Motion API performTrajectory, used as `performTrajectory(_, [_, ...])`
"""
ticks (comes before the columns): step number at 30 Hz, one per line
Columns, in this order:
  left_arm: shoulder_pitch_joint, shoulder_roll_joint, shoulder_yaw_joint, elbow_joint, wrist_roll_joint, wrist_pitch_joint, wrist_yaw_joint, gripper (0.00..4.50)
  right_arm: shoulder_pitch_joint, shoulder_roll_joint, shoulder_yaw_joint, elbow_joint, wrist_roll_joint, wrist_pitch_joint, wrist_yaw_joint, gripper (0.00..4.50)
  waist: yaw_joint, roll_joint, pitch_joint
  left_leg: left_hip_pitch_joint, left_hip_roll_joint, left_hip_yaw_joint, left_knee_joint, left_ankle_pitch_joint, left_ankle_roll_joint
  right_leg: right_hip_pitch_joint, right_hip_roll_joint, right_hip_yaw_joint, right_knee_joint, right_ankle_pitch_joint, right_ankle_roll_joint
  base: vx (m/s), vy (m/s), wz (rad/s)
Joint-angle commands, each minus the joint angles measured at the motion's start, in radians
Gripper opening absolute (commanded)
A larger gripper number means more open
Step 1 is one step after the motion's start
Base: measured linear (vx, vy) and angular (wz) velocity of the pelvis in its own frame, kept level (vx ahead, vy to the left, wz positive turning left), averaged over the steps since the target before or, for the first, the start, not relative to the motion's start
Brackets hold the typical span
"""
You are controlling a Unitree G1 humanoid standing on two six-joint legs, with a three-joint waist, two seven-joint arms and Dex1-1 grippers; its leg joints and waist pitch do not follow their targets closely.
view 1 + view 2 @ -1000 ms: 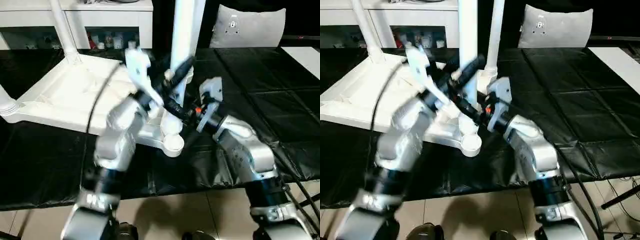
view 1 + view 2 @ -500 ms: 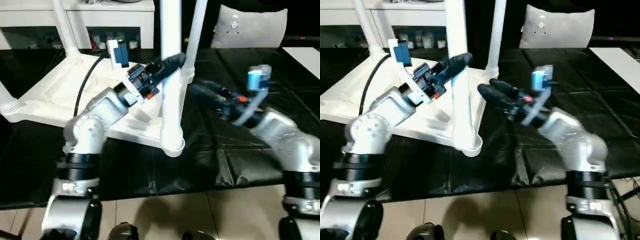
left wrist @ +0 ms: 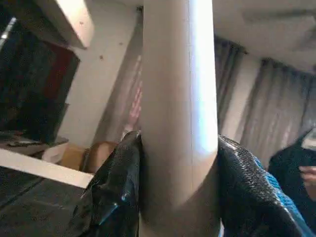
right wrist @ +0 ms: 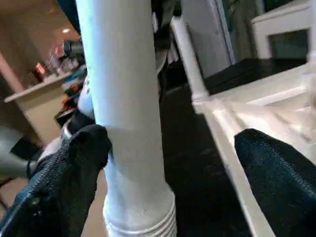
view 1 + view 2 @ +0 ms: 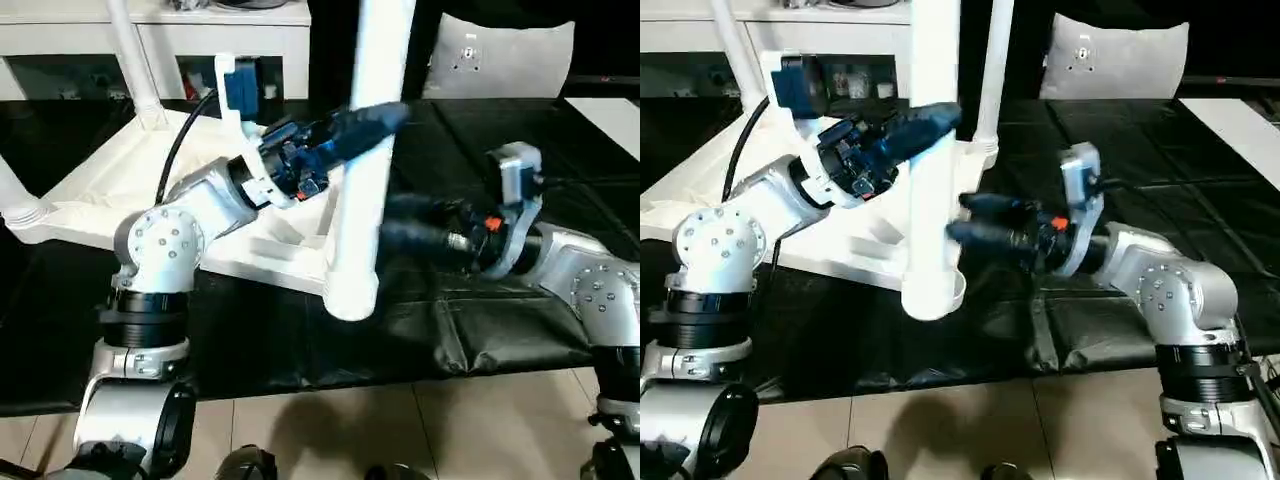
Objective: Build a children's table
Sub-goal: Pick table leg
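Note:
The children's table (image 5: 130,190) lies upside down on the black-covered surface, with white legs standing in its far sockets (image 5: 135,70). My left gripper (image 5: 375,118) is shut on another white leg (image 5: 362,180), held nearly upright over the table's near corner. In the left wrist view both black fingers (image 3: 116,187) press against this leg (image 3: 177,98). My right gripper (image 5: 962,220) is open, level, and points at the leg's lower part. In the right wrist view the leg's ribbed lower end (image 4: 140,217) hangs bare between the spread fingers (image 4: 276,173).
A grey pillow (image 5: 500,55) stands at the back right and a white shelf unit (image 5: 200,40) at the back left. A white sheet (image 5: 610,115) lies at the far right. The black cover's front edge (image 5: 300,385) meets tiled floor.
My right gripper has let go of the leg's lower part, opened wide and swung level. The left gripper keeps its hold, and the leg's lower end has come towards me.

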Motion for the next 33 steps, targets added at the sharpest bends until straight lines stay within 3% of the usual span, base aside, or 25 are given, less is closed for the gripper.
performTrajectory(1, [-0.019, -0.001, -0.042, -0.034, 0.037, -0.025, -0.024, 1.80, -0.024, -0.006, 0.029, -0.007, -0.024, -0.024, 0.023, 4.50, 0.003, -0.014, -0.084, 0.041, 0.049, -0.033, -0.079, -0.356, -0.052, 0.031, -0.063, 0.034, -0.097, -0.527, -0.112, 0.000, 0.000, 0.00])
performTrajectory(4, [-0.021, -0.007, -0.046, -0.033, 0.045, -0.033, -0.026, 1.80, -0.028, -0.006, 0.043, -0.004, -0.034, -0.033, 0.030, 4.50, 0.002, -0.014, -0.085, 0.043, 0.049, -0.035, -0.079, -0.360, -0.058, 0.031, -0.065, 0.034, -0.100, -0.559, -0.095, 0.000, 0.000, 0.00])
performTrajectory(14, [-0.027, -0.039, -0.086, -0.014, 0.116, -0.108, -0.020, 1.80, -0.044, 0.011, 0.114, 0.019, -0.085, -0.067, 0.067, 4.50, 0.007, -0.015, -0.088, 0.041, 0.051, -0.034, -0.080, -0.347, -0.051, 0.032, -0.063, 0.035, -0.096, -0.515, -0.106, 0.000, 0.000, 0.00])
performTrajectory(15, [-0.026, -0.040, -0.090, -0.015, 0.122, -0.114, -0.021, 1.80, -0.046, 0.013, 0.119, 0.024, -0.089, -0.069, 0.067, 4.21, 0.006, -0.015, -0.088, 0.040, 0.051, -0.034, -0.080, -0.345, -0.050, 0.033, -0.064, 0.035, -0.095, -0.510, -0.110, 0.000, 0.000, 0.00])
performTrajectory(23, [-0.016, -0.047, -0.103, -0.025, 0.139, -0.125, -0.030, 1.80, -0.060, 0.027, 0.124, 0.056, -0.108, -0.079, 0.066, 3.71, 0.006, -0.017, -0.088, 0.040, 0.051, -0.033, -0.079, -0.339, -0.046, 0.033, -0.063, 0.035, -0.093, -0.503, -0.117, 0.000, 0.000, 0.00])
performTrajectory(33, [-0.014, -0.050, -0.114, -0.022, 0.158, -0.143, -0.030, 1.80, -0.061, 0.029, 0.120, 0.052, -0.079, -0.056, 0.095, 2.85, 0.008, -0.015, -0.089, 0.040, 0.052, -0.033, -0.081, -0.341, -0.044, 0.034, -0.062, 0.036, -0.091, -0.480, -0.125, 0.000, 0.000, 0.00])
